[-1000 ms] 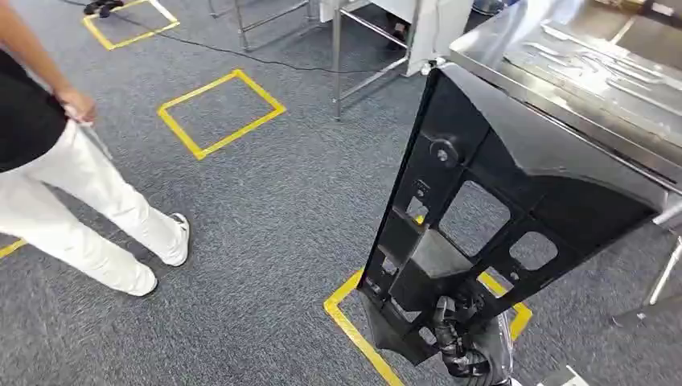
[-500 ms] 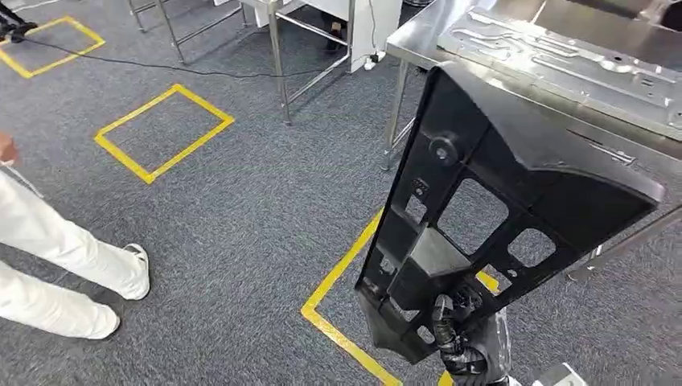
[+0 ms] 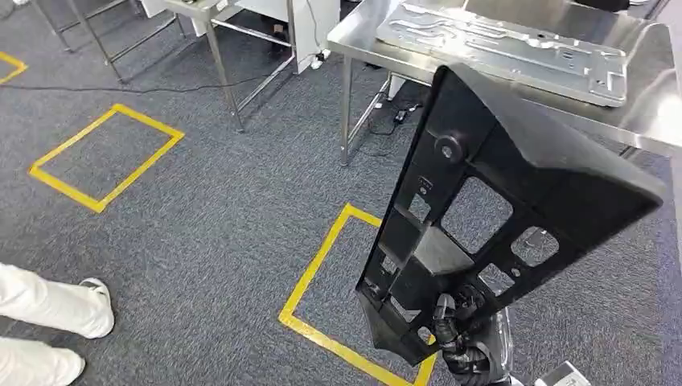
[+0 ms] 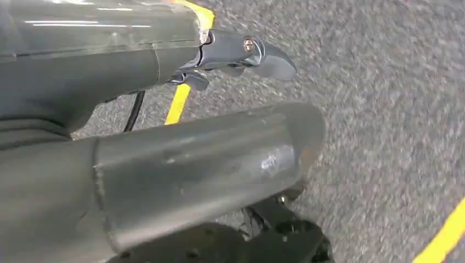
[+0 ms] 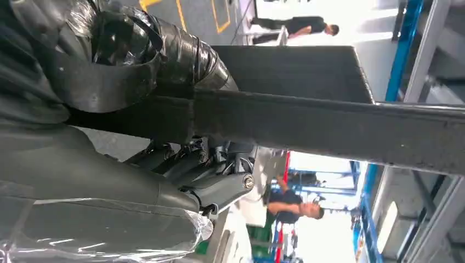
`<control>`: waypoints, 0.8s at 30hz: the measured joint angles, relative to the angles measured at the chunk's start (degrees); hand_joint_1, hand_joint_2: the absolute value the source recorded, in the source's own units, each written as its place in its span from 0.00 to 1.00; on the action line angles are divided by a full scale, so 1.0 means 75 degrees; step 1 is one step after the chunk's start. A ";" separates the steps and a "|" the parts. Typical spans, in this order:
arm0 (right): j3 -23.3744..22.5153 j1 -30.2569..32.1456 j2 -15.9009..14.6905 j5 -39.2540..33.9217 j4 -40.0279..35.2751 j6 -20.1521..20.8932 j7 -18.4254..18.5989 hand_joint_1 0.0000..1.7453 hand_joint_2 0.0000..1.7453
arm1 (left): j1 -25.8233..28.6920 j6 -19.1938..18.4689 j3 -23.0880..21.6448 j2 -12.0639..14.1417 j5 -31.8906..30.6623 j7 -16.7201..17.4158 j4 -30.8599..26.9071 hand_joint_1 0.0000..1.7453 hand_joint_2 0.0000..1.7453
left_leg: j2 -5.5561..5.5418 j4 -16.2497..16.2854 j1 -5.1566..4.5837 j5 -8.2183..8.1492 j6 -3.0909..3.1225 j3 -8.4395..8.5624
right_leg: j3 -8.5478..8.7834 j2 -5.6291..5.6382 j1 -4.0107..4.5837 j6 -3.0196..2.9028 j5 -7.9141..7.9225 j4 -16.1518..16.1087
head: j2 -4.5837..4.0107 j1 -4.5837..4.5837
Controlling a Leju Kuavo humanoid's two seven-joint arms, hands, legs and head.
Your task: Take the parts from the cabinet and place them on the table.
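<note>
While the right hand (image 3: 460, 342) fingers clamp the black panel (image 3: 499, 209) upright, grey carpet (image 3: 201, 217) spreads — yellow tape squares (image 3: 104, 157), steel table (image 3: 651, 112) beyond.

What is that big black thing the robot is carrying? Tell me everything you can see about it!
The black panel is a big flat part that looks like moulded plastic, wide at the top and narrowing to a blunt edge at the bottom. It has several cut-out windows, ribs between them and a round knob near its upper left. It stands nearly upright, leaning a little, above the grey carpet and in front of the steel table. The right hand grips its bottom end; nothing else touches it.
</note>
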 joint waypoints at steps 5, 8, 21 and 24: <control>0.0035 0.0002 0.0006 0.0003 -0.0012 0.0026 0.0023 1.00 1.00 | -0.0006 -0.0012 0.0003 -0.0014 -0.0012 -0.0006 -0.0020 0.00 0.00 | -0.0877 0.1606 0.0024 -0.0951 -0.0128 -0.0687 | 0.0143 0.0435 -0.0126 -0.0168 0.0122 -0.0227 | 0.0000 0.0000; 0.0038 0.0013 0.0006 0.0026 -0.0003 0.0023 0.0029 1.00 1.00 | 0.0035 -0.0017 0.0012 -0.0014 -0.0023 -0.0006 -0.0035 0.00 0.00 | -0.0908 0.2183 0.0024 -0.0823 -0.0146 -0.1108 | 0.0127 0.0774 -0.0109 -0.0182 0.0084 -0.0143 | 0.0000 0.0000; 0.0052 -0.0015 -0.0003 -0.0201 -0.0166 0.0323 0.0512 1.00 1.00 | -0.0155 0.0591 0.0012 0.0126 -0.0009 0.0023 0.0313 0.00 0.00 | -0.0709 0.0042 0.0030 0.0190 0.0289 -0.0282 | -0.0991 0.0422 -0.0140 0.0294 -0.1012 0.1977 | 0.0000 0.0006; 0.0052 -0.0023 -0.0003 -0.0224 -0.0192 0.0341 0.0691 1.00 1.00 | -0.0374 0.0807 -0.0009 0.0356 0.0070 0.0076 0.0744 0.00 0.00 | -0.0432 0.0046 0.0030 0.0136 0.0258 -0.0232 | -0.0974 0.0354 -0.0183 0.0312 -0.0627 0.1880 | 0.0000 0.0006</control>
